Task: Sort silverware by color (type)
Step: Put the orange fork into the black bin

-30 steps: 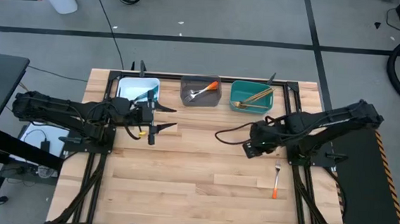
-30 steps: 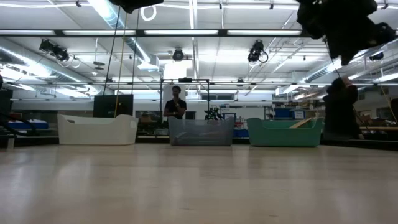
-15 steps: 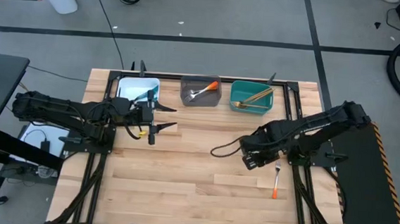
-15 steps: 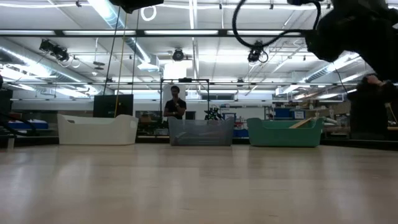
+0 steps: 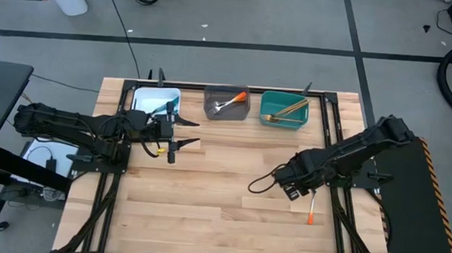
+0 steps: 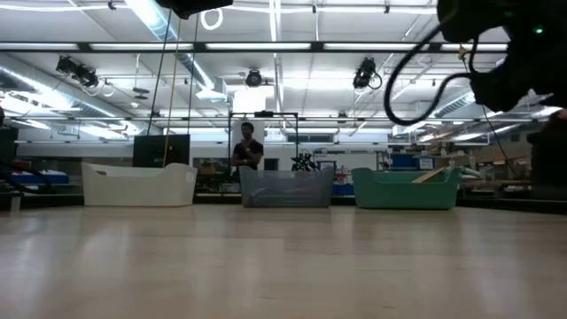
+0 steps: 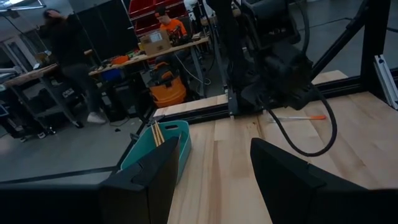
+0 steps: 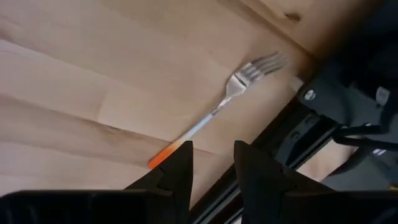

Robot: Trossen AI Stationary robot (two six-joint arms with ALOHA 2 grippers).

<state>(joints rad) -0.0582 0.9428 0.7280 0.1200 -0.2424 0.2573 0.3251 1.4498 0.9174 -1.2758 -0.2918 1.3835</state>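
Sorting is almost done: only one orange-handled fork (image 5: 312, 205) lies on the table (image 5: 204, 205). My right claw (image 5: 299, 192) hovers over it, fingers apart and empty; my left claw (image 5: 184, 134) waits open near the white bin (image 5: 140, 98).

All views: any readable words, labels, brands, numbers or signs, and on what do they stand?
None can be read.
White bin, grey bin and teal bin: no markings show.
Orange-handled fork on the table: no stamp visible.
Cardboard box on the bench in the left wrist view: any print is too blurred to read.
Room behind the table in the low view: any signs are too small to read.
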